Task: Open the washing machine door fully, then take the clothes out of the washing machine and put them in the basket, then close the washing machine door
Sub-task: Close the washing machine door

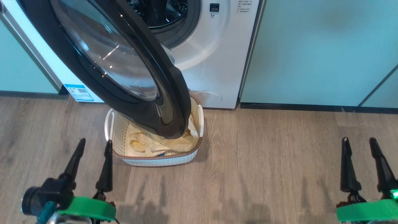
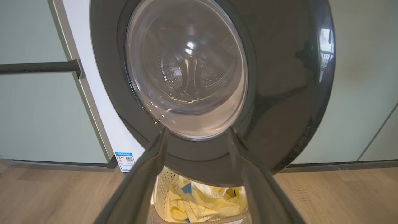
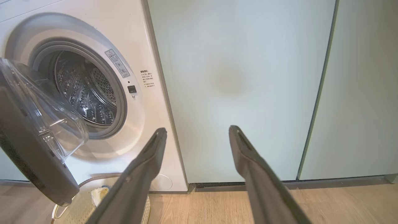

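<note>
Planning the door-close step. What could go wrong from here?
1. The washing machine door hangs over the basket; the clothes heaped under its lower rim might snag as it swings shut.
2. The left gripper, open and beside the door, may slip pushing that glossy curved rim.
3. The door hides part of the drum, so a leftover garment can't be ruled out.

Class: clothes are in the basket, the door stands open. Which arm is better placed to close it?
Probably left. The left gripper faces the outer side of the washing machine door; the right gripper points at the pale green cabinet.
</note>
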Available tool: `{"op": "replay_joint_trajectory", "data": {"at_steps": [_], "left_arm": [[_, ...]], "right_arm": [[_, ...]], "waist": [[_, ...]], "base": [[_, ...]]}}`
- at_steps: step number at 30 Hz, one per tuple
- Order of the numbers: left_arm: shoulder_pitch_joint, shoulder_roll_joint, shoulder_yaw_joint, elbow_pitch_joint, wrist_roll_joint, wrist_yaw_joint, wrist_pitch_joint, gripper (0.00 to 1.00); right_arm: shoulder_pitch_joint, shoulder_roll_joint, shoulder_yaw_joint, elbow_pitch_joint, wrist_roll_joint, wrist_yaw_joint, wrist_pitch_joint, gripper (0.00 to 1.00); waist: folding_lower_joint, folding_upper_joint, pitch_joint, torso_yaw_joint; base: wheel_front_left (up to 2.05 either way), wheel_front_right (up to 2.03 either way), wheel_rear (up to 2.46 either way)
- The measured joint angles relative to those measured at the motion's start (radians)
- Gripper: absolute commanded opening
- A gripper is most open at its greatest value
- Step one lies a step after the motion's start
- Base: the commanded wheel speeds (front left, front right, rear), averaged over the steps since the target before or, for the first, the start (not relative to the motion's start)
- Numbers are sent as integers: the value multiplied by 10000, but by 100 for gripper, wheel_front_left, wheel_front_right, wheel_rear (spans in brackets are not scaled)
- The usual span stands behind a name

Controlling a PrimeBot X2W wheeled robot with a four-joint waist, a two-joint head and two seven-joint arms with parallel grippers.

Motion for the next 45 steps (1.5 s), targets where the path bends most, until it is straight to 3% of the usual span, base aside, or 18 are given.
{"op": "replay_joint_trajectory", "data": {"at_steps": [25,26,27,28,29,45], "left_arm": [[217,-190,-25,780,48,13,0,100],[217,-196,-29,780,48,15,0,100],[217,-203,-33,780,48,15,0,100],[217,-213,-36,780,48,15,0,100],[218,-219,-36,780,48,17,0,100],[217,-278,-102,732,65,98,0,100]], "right_arm": [[256,6,280,222,-178,0,0,100],[262,6,295,232,-178,0,0,94],[266,6,303,238,-178,0,0,45],[269,6,305,245,-178,0,0,45],[278,6,305,249,-176,0,0,2],[493,10,431,535,-115,0,0,0]], "waist": [[0,0,-575,-113],[1,0,-599,-118],[1,0,-622,-124],[1,0,-647,-132],[0,0,-669,-139],[1,0,-664,-43]], "base": [[0,0,0],[0,0,0],[0,0,0],[0,0,0],[0,0,0],[0,0,0]]}}
